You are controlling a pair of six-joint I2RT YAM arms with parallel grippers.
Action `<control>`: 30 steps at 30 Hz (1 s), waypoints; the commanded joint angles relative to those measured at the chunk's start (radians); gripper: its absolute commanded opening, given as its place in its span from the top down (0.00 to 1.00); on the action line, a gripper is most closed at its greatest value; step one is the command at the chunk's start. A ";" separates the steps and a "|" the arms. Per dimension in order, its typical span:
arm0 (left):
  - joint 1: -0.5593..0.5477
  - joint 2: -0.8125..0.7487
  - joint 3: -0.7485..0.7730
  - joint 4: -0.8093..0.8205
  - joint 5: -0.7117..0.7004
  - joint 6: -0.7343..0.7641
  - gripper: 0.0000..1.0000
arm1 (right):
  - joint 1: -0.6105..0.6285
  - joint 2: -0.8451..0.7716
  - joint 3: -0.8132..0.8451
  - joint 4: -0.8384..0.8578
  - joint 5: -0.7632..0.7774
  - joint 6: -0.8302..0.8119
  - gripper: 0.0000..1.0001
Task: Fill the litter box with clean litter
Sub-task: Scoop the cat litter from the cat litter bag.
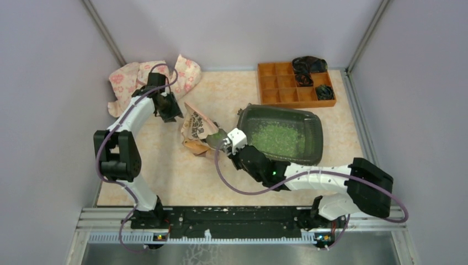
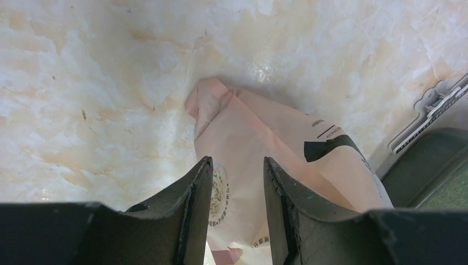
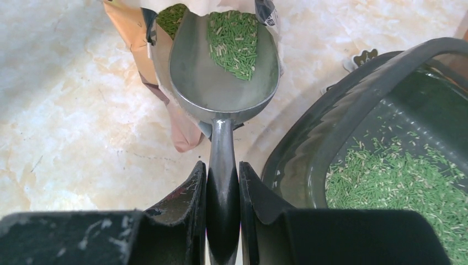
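Grey metal scoop clamped by its handle in the right claw, jaws closed hard against it. Bowl lying at the mouth of the peach-orange printed paper bag, with only a thin patch of light-green granular clean litter toward its tip. Best to push deeper for a fuller load, then draw back level, tip slightly raised, and swing right over the glossy rim before tilting.

About half open, the left claw, hovering just left of the bag; not pinching it. Worth steadying the bag against dragging.

Large dark grey shallow plastic litter box just right of the bag on the marbled cream counter, floor partly covered in green granules, bare near the walls. More granules visible inside the bag. Orange compartmented organiser tray at the far edge, dark items in its right-hand cells.
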 commanded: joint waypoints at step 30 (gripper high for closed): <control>0.019 -0.067 0.148 -0.051 0.056 0.002 0.54 | 0.184 -0.592 0.065 -0.552 0.363 0.035 1.00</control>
